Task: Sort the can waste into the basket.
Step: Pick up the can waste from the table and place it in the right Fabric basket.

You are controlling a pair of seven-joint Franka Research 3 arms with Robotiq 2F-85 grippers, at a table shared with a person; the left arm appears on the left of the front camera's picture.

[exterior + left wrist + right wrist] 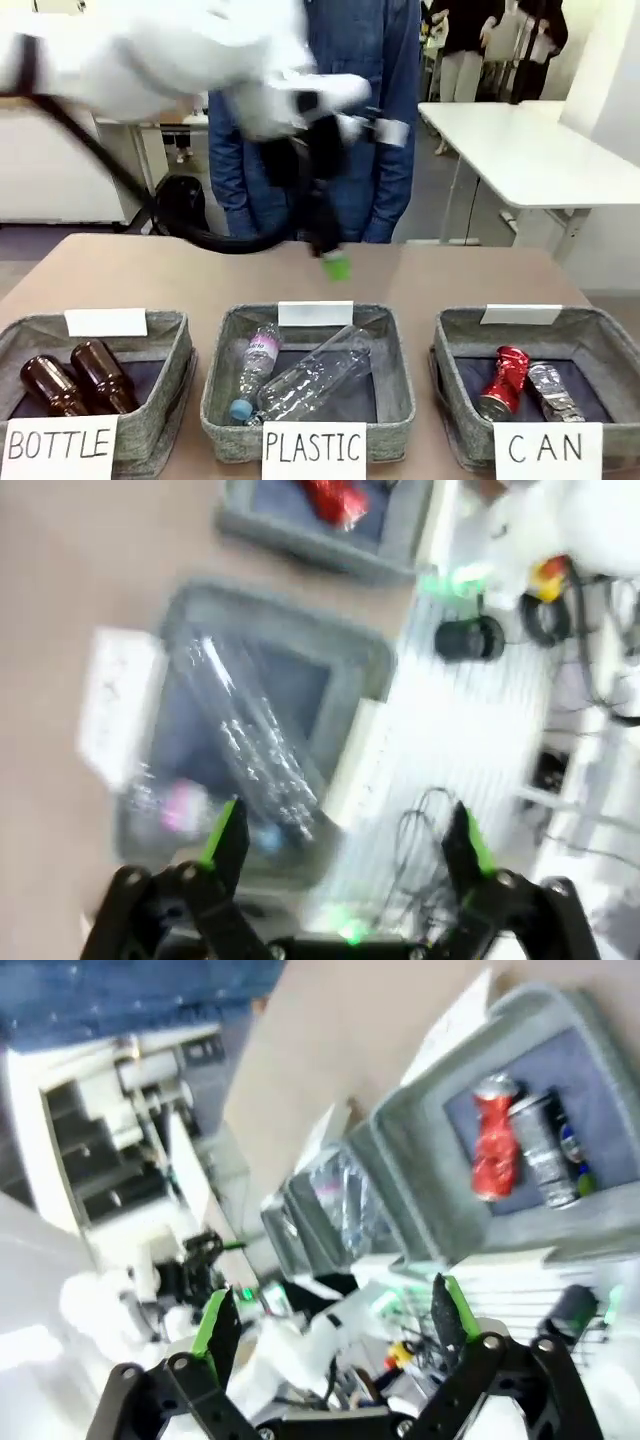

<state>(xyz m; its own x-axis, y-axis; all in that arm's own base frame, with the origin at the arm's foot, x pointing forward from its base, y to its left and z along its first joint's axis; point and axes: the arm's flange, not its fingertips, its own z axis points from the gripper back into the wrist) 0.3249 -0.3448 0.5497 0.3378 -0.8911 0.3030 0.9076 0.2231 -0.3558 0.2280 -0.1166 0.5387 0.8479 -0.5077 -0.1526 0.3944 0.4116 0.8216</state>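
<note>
Crumpled red can (505, 379), dented silver can (556, 391), woven grey basket (455, 400)

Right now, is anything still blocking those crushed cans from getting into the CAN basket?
Nothing visible does. The red can and the silver can already lie side by side inside the CAN basket. Both pincers, left and right, are open and hold nothing.
</note>
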